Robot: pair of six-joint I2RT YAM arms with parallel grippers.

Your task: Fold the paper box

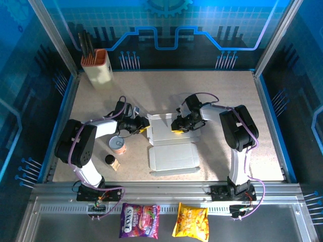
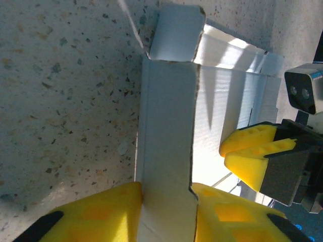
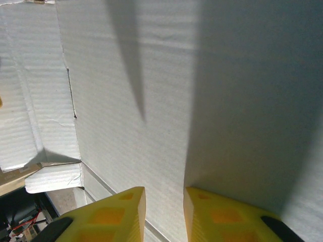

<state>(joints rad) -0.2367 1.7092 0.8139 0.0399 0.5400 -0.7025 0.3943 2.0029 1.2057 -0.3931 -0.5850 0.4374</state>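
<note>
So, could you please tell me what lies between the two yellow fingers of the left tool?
In the left wrist view, a raised wall of the white-grey cardboard paper box stands between the left tool's yellow fingers.

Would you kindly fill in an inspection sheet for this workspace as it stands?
Surface: speckled beige table.
Job's things: paper box, partly folded, flaps raised at its far end.
Clutter: cream holder, tin can, small black cap; two snack bags on the front shelf.
Grippers: left gripper partly open around a box wall; right gripper partly open at a box panel.
Cables: purple leads along both arms.
Surroundings: blue printed enclosure.
</note>
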